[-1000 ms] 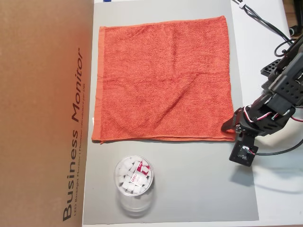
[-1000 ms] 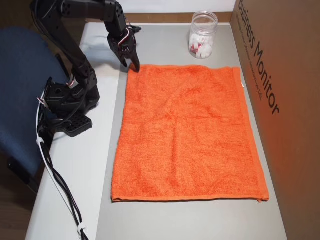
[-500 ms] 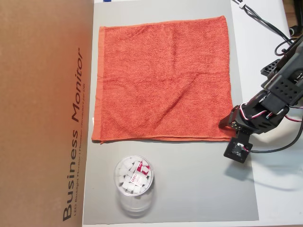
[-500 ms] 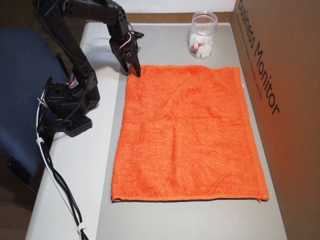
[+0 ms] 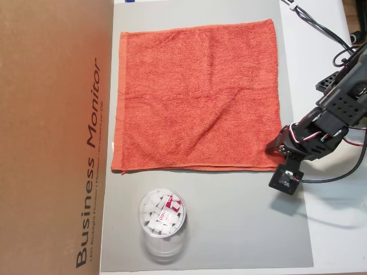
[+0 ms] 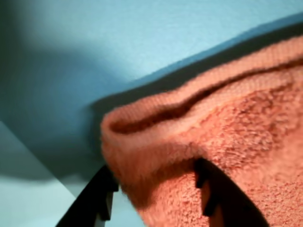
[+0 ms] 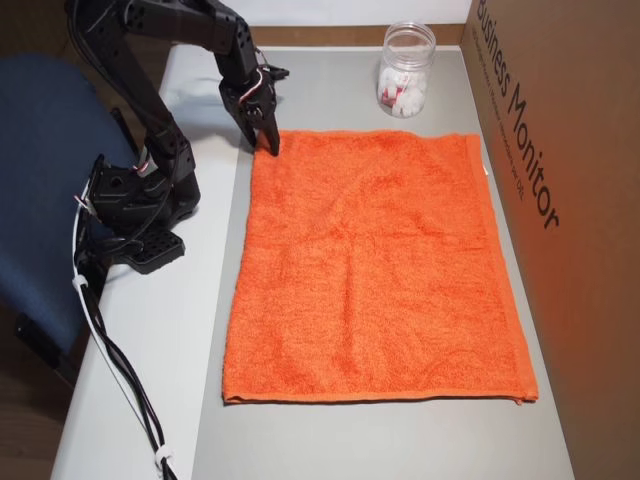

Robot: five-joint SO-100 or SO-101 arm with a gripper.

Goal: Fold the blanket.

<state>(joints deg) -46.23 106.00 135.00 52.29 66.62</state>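
The blanket (image 5: 198,97), an orange-red terry towel, lies flat and spread out on the grey mat (image 5: 241,217). In an overhead view my gripper (image 5: 274,150) is at the towel's lower right corner. Seen from the opposite side, the blanket (image 7: 375,260) has my gripper (image 7: 267,145) at its top left corner. In the wrist view that corner of the blanket (image 6: 246,127) is bunched and curled up off the mat. It sits between my two black fingers (image 6: 105,189), with my gripper (image 6: 154,182) closing on it.
A clear plastic cup (image 5: 162,220) holding white pieces stands on the mat near the blanket's edge, also seen as the cup (image 7: 405,75). A brown cardboard box (image 5: 51,137) borders one side of the mat. The arm's base (image 7: 135,200), cables (image 7: 110,360) and a blue chair (image 7: 40,180) are opposite.
My gripper has barely moved at the blanket's corner and has closed a little. The rest of the blanket has not shifted.
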